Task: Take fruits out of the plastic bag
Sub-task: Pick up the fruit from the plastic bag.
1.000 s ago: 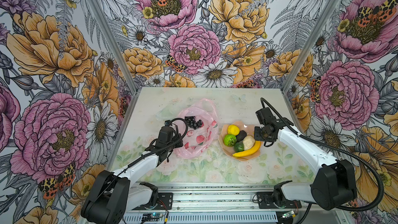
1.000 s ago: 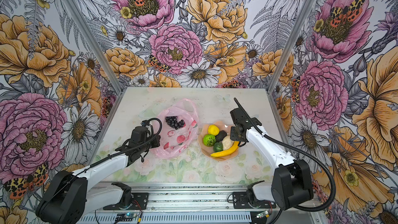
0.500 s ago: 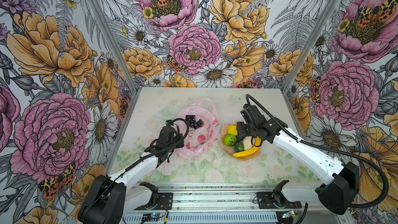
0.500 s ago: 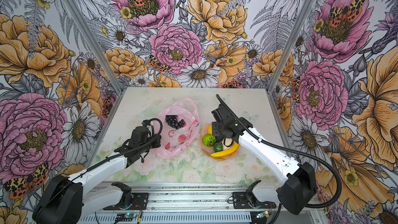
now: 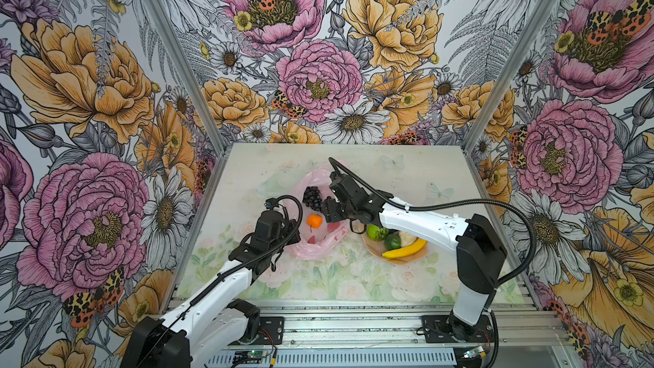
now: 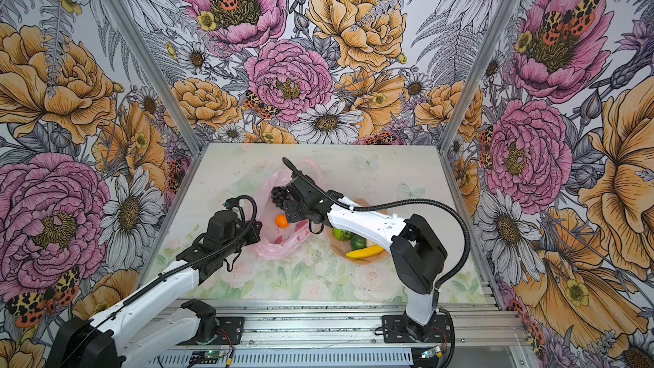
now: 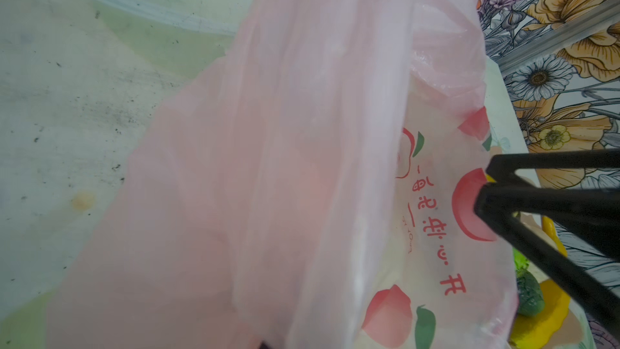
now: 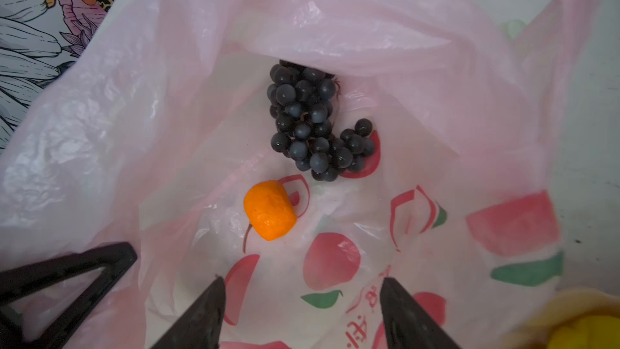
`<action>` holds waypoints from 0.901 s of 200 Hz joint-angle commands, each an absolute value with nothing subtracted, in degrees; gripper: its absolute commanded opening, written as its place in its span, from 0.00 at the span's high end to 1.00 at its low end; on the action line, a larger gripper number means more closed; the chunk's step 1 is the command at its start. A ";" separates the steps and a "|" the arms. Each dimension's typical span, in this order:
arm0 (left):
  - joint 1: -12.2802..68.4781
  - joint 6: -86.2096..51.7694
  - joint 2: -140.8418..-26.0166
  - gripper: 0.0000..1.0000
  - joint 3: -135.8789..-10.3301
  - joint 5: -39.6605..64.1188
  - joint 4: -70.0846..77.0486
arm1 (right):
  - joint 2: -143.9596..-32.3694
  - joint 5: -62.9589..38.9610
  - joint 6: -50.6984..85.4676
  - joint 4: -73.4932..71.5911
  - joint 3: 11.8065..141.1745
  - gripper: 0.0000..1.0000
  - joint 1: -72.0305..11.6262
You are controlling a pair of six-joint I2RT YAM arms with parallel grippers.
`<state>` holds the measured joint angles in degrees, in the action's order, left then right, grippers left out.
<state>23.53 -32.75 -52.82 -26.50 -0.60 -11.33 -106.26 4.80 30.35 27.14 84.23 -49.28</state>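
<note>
Two items inside plastic bag (image 8: 134,95): grape bunch (image 8: 315,122), orange piece (image 8: 270,210) | left gripper (image 5: 295,236) clamped on bag edge | right gripper (image 8: 302,282) jaws apart above bag mouth, empty

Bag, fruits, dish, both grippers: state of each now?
plastic bag: mouth open, edge lifted
grape bunch: inside bag, untouched
orange piece: inside bag, untouched
peach-pink dish: upright, holding fruits
banana: out, lying in dish
left gripper: shut on bag edge
right gripper: open, empty, over bag mouth
</note>
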 commanded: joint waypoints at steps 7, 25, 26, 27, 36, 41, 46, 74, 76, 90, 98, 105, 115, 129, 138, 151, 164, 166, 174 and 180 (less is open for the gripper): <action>24.08 -34.49 -48.35 0.98 -25.02 -2.34 -16.56 | -112.33 3.67 30.15 21.24 88.95 0.22 -49.09; 24.10 -35.33 -45.46 0.98 -23.75 -2.25 -17.98 | -116.61 3.62 29.55 20.92 92.47 0.21 -49.05; 24.09 -35.38 -45.28 0.98 -23.65 -2.27 -18.00 | -116.84 3.61 29.50 20.92 92.60 0.21 -49.09; 24.13 -35.44 -45.09 0.98 -23.56 -2.23 -18.10 | -117.04 3.61 29.47 20.87 92.79 0.21 -49.07; 24.12 -36.09 -43.88 0.98 -22.73 -1.96 -18.43 | -118.87 3.65 29.06 20.56 94.12 0.20 -49.05; 24.18 -36.48 -43.42 0.98 -22.25 -1.73 -18.43 | -119.80 3.90 28.85 20.54 94.84 0.19 -49.04; 24.11 -36.82 -43.13 0.98 -21.80 -1.55 -18.41 | -120.73 4.23 28.69 20.48 95.43 0.19 -49.05; 24.12 -37.74 -43.26 0.98 -20.41 -1.50 -18.11 | -125.14 4.67 28.13 20.52 98.80 0.17 -49.00; 24.16 -37.78 -43.29 0.98 -20.40 -1.61 -18.11 | -125.33 4.59 28.13 20.49 98.97 0.17 -48.97; 24.15 -37.70 -43.55 0.98 -20.31 -1.67 -17.94 | -125.79 4.48 28.19 20.48 99.42 0.17 -49.09; 24.16 -37.60 -43.68 0.98 -20.17 -1.66 -17.72 | -125.45 4.48 28.50 20.68 99.16 0.17 -49.24; 24.18 -37.53 -43.98 0.98 -20.05 -1.67 -17.61 | -124.52 4.74 29.04 20.66 98.30 0.17 -49.35; 24.07 -37.28 -44.74 0.98 -20.18 -1.58 -17.41 | -122.82 5.55 30.19 20.74 96.57 0.17 -49.53; 24.13 -37.18 -45.92 0.98 -20.38 -1.20 -17.02 | -120.59 6.54 31.35 21.06 94.21 0.16 -49.93; 24.15 -37.03 -46.47 0.97 -20.48 -1.07 -16.88 | -119.44 7.08 32.05 21.37 92.73 0.17 -50.36; 24.11 -36.84 -46.77 0.97 -20.40 -1.23 -16.64 | -118.23 7.38 32.77 21.86 91.14 0.19 -51.02; 24.06 -36.76 -46.77 0.97 -20.21 -1.32 -16.47 | -117.71 7.29 33.41 22.64 90.00 0.25 -51.84; 23.99 -36.79 -46.76 0.97 -20.24 -1.32 -16.40 | -117.58 7.36 33.51 22.80 89.83 0.26 -51.98; 23.99 -36.66 -46.83 0.97 -20.22 -1.36 -16.30 | -117.15 7.47 33.69 23.08 89.12 0.30 -52.57; 24.02 -36.56 -46.89 0.97 -20.25 -1.31 -16.26 | -116.79 7.90 33.88 23.47 88.67 0.34 -53.07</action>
<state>23.53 -36.77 -46.78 -20.82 -0.91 -17.74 -120.11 6.15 32.03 22.11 90.52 -50.83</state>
